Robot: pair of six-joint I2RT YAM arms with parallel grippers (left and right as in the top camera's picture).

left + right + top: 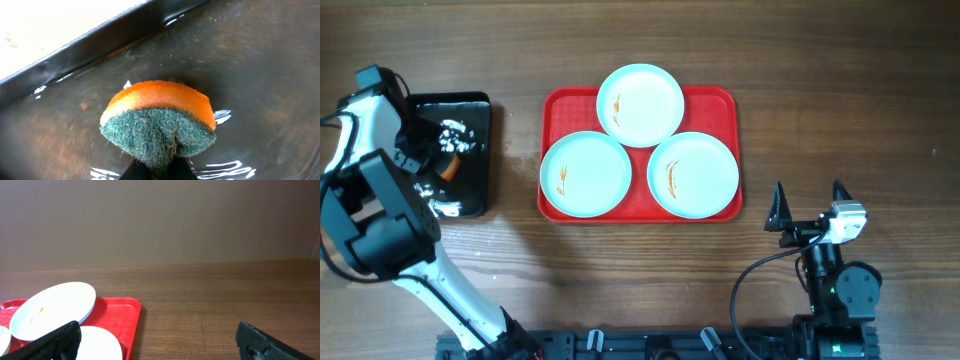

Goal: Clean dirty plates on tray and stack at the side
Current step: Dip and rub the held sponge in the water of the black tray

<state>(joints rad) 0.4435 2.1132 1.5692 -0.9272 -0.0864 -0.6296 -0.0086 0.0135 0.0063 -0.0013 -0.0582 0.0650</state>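
Three pale mint-white plates lie on the red tray (722,102): a back one (640,104), a front-left one (585,174) and a front-right one (693,175), each with thin orange-brown smears. My left gripper (442,160) is over the black tray (470,108) at the far left. It is shut on an orange sponge with a green scouring side (159,122), which touches the tray's wet floor. My right gripper (809,205) is open and empty, raised above the table right of the red tray. The right wrist view shows the red tray's corner (127,317) and parts of three plates (55,307).
The black tray holds water and white foam (452,135). Its raised wall (100,37) runs just right of the sponge. Bare wooden table (840,100) lies right of the red tray and in front of it.
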